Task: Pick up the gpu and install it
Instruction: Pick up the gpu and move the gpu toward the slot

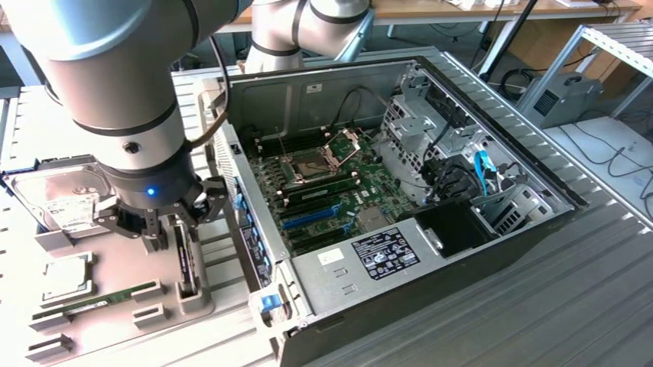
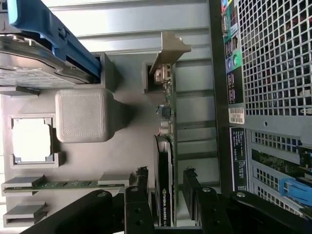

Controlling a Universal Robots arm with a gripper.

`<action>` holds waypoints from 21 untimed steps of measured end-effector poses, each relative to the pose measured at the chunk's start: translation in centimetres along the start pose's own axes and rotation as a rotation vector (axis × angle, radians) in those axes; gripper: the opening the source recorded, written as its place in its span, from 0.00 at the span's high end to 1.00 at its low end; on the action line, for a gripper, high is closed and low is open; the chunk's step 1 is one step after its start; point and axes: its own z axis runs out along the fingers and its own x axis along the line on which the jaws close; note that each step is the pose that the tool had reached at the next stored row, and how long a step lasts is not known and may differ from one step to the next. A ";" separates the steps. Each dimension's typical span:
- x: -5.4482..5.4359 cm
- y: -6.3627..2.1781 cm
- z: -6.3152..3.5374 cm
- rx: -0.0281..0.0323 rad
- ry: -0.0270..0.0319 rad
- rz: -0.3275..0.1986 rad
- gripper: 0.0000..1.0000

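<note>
from the exterior view, the arm is reaching down over the bench (image 1: 531, 306) on that view's left of the open pc case (image 1: 306, 99). the claw (image 1: 173, 233) is sitting low over the gpu (image 1: 182, 260), which is standing on its long edge in a grey holder (image 1: 189, 294) just beside the case wall. a hard drive (image 1: 66, 195), a cpu (image 1: 66, 279) and a green memory stick (image 1: 102, 298) are lying in their own holders further to that view's left, well apart from the claw. inside the case the motherboard (image 1: 326, 183) is showing bare blue slots (image 1: 311, 215), so i am judging the card as not yet installed. from the wrist view, the gpu (image 2: 164, 156) is running edge-on away from the camera, with its pale metal bracket (image 2: 168, 48) at the far end. the claw (image 2: 165, 171) is straddling the card near its black end, and the fingers (image 2: 141, 183) are standing open on either side. a sliver of pale holder is showing between each finger and the card's faces, so it is gripping nothing. to my eye this is the pick-up step, at the point of lining up for the grasp. closing on the card is calling for the fingers to meet its flat faces squarely and evenly. the card is thin and tall, so an off-centre squeeze could tip it in its holder. getting it free is calling for a straight pull along the holder's walls, since the case is standing so close alongside.
</note>
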 end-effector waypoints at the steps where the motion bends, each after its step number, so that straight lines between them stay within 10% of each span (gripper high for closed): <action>1: 0.0 0.02 0.19 0.0000 -0.0001 0.000 0.58; 21: 0.2 1.45 2.31 0.0002 0.0004 -0.005 0.58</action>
